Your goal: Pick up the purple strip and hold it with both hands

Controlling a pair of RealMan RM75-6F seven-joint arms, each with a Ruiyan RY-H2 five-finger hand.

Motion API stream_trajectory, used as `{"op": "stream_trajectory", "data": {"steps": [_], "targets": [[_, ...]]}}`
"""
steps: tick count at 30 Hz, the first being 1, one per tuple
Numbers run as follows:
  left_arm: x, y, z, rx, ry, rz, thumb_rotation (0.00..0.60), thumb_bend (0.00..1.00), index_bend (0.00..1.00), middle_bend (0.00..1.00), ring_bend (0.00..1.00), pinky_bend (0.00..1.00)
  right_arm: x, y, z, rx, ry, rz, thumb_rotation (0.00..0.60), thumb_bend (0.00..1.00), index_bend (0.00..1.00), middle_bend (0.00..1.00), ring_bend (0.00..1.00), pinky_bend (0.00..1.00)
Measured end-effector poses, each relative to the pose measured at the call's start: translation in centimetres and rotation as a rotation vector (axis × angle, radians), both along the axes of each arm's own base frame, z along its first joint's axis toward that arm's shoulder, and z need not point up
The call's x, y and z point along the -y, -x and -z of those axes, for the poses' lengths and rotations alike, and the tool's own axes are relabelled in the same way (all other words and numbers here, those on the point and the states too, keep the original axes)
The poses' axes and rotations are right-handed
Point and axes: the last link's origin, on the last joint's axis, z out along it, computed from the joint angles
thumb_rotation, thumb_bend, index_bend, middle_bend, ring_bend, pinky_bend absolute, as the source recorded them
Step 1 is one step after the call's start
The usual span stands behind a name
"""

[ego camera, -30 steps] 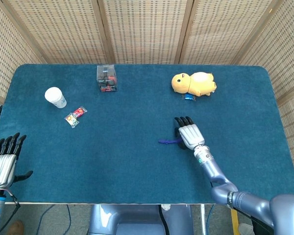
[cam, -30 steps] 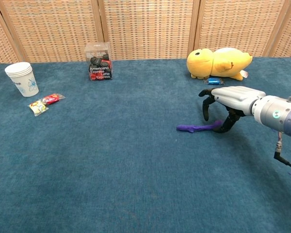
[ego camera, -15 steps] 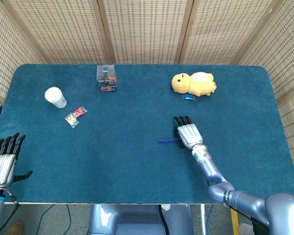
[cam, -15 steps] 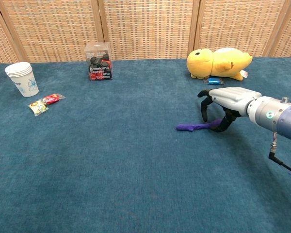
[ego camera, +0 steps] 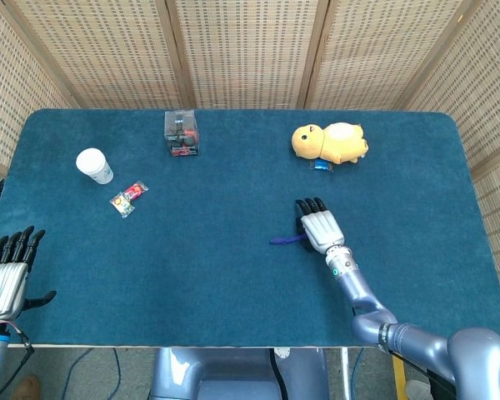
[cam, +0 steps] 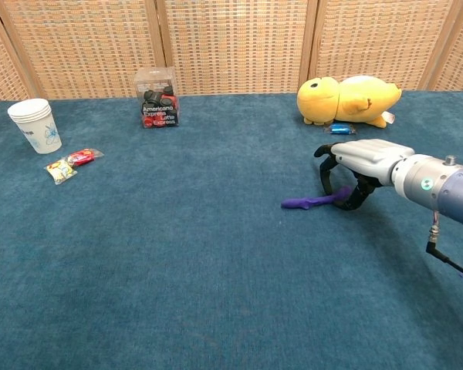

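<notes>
clear box (cam: 158, 98), "Americano Express, Latte Express"

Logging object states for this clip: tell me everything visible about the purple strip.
The purple strip is a thin, slightly wavy, soft-looking band lying flat on the blue cloth, running left to right. Its left end is free. Its right end sits under the right hand, whose dark fingers curl down around it. Whether they have pinched it cannot be told.

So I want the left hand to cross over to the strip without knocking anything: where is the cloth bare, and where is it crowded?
Bare: the wide near stretch from the left hand across to the purple strip, and the middle between the clear box and yellow plush. Crowded: the far left, around the paper cup and candy packets.
</notes>
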Motion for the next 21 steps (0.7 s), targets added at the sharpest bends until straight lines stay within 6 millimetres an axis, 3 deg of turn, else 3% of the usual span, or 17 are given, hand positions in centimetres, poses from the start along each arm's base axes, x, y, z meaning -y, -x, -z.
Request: {"op": "stream_trajectory", "data": {"steps": [10,21], "targets": [[0.03,-0.03,0.01,0.004,0.004,0.002,0.6,0.0,0.0,0.0,0.0,0.0,0.0,0.06,0.23,-0.021,-0.008,0.001,0.6,0.65,0.56,0.16,0.0,0.0],[0.05,0.0,0.1,0.004,0.009,0.0,0.6,0.0,0.0,0.0,0.0,0.0,-0.03,-0.32,0.18,0.006,0.001,0.002,0.6,0.66,0.64,0.2,0.0,0.0]]}}
